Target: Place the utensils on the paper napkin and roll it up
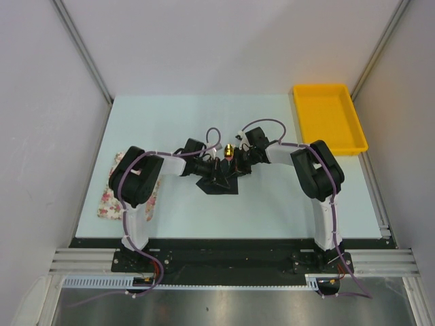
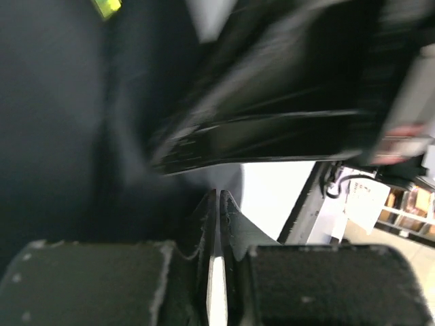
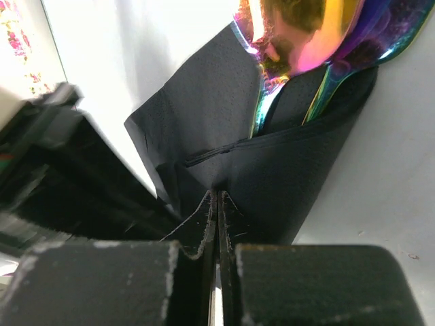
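The utensils (image 3: 299, 41) lie inside the folded napkin (image 3: 292, 176) — rolling looks half done — left gripper (image 2: 219, 197) and right gripper (image 3: 217, 197) both closed against it.

2 black-and-white arms (image 1: 138, 182), looping purple cables (image 1: 216, 129)

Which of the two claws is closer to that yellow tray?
The right one. The right gripper is at the paper napkin mid-table, on the side toward the yellow tray; the left gripper meets it from the other side.
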`<state>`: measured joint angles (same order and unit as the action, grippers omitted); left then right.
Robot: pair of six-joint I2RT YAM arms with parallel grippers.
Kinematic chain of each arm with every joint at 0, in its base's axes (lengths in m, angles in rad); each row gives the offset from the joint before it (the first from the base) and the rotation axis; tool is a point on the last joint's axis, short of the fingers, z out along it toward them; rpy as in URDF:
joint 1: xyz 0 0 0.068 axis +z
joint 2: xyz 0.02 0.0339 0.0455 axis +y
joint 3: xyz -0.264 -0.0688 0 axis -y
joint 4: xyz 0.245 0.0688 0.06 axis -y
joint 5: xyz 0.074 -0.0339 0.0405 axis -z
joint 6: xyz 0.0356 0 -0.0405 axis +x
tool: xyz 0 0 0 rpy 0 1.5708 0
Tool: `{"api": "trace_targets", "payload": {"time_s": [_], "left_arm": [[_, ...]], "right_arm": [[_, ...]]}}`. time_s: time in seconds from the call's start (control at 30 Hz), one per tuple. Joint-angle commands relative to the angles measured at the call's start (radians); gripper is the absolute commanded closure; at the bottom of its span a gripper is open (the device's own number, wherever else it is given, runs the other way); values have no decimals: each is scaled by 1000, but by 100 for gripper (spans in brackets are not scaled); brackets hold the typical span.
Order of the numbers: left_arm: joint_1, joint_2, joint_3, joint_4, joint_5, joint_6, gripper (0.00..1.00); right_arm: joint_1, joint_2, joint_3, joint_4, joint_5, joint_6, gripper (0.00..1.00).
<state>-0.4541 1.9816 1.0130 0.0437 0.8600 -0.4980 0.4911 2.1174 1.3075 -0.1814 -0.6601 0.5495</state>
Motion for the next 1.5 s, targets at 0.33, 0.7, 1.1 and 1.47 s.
{"api": "trace_targets", "payload": {"time_s": [0.33,0.7,1.1,1.47], "left_arm": [[8,52,-31,-15,-53,-1,98],[8,56,-22,-21,-55,6,98],[8,-6,-37,-15,-21,30,90],[6,-99,-2,-36,-38,56,85]], "right_arm": [[-34,-78,119,-98,53,-49,82],[-17,-102,47,-112,34,-46,82],[-8,61,30,-89,85,-66,88],[-11,69,29,-116,106,-91,90]]}}
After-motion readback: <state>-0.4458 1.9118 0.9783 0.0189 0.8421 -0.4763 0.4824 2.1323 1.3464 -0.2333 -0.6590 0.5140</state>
